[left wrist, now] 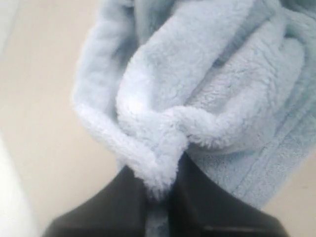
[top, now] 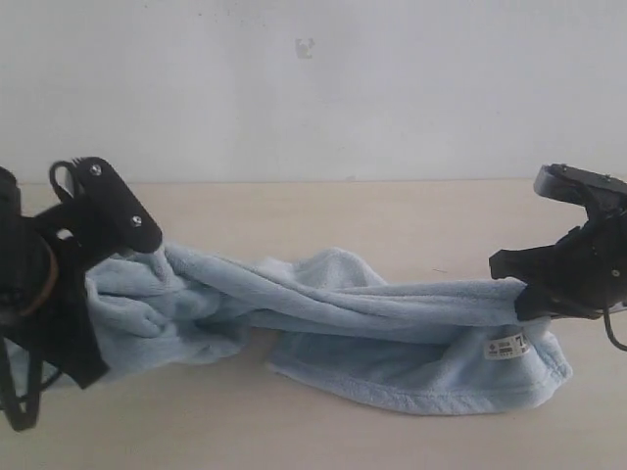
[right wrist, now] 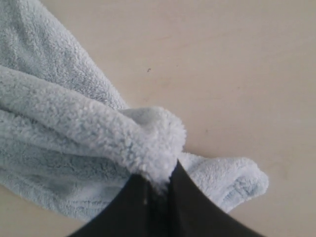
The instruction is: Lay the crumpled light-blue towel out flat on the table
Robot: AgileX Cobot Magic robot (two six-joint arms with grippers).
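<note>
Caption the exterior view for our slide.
Left gripper and right gripper each pinch the bunched towel over the table.

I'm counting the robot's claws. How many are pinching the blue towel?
2. The left gripper pinches a fold at the towel's left end in the exterior view; the right gripper pinches the right end, beside the white tag.
</note>
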